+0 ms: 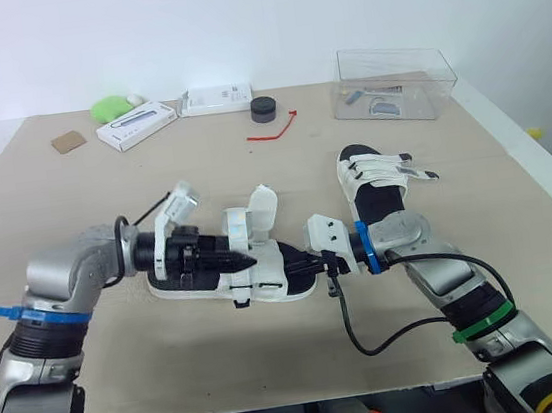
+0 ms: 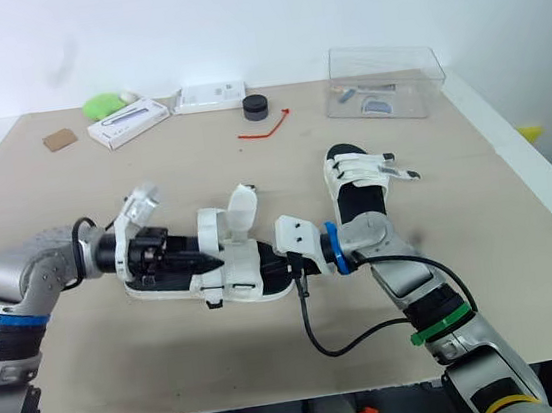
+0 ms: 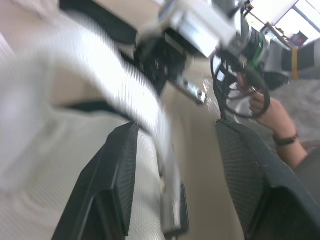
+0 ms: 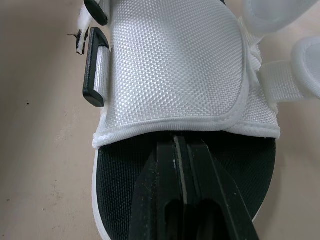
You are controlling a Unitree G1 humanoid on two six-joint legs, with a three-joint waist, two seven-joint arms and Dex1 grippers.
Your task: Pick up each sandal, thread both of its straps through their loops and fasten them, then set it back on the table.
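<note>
The near sandal point(image 4: 175, 65) has a white upper in a fine woven grid, black footbed and black loop point(image 4: 95, 67). The far sandal point(image 1: 367, 170): white straps, black footbed. The table point(image 1: 75, 211) is beige; the cord point(image 1: 272, 132) red.

The right gripper point(image 4: 180, 144) has its two black fingers pressed tight together. The tips rest over the black footbed point(image 4: 120, 175) of the white woven-mesh sandal point(image 4: 260, 125), right at the hem of its broad white flap point(image 4: 175, 70). A black plastic loop point(image 4: 95, 70) sits against one edge of that flap, and white webbing straps point(image 4: 295, 80) bunch at the opposite edge. The sandal lies on the plain beige tabletop point(image 4: 40, 150).
</note>
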